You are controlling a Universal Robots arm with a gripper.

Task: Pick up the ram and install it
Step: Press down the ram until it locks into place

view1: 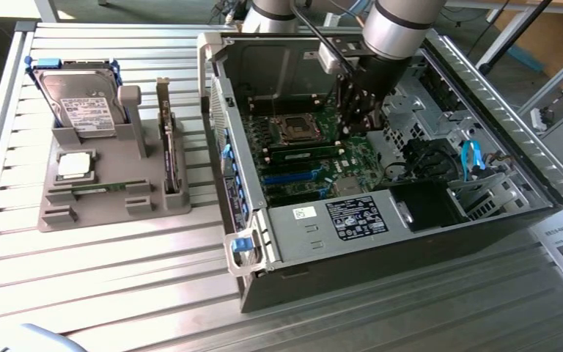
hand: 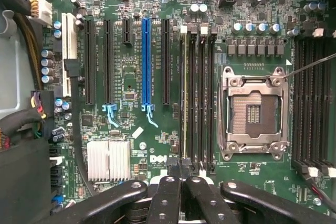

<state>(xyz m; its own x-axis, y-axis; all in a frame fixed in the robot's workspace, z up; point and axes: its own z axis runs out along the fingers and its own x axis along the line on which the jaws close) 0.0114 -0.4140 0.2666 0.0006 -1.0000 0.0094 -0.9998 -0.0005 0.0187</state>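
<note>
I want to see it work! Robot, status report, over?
Gripper shut, at ram's end. Ram stands in board, beside socket. Nothing blocking.

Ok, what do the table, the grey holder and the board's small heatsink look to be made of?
Table: metal, probably aluminium; brushed silver slats with grooves. Holder: plastic, it seems; flat matte grey, no shine. Heatsink: bare metal, likely aluminium; bright silver fins.

Green motherboard (hand: 131, 77) — one blue slot (hand: 146, 61), silver ribbed heatsink (hand: 108, 160).
</note>
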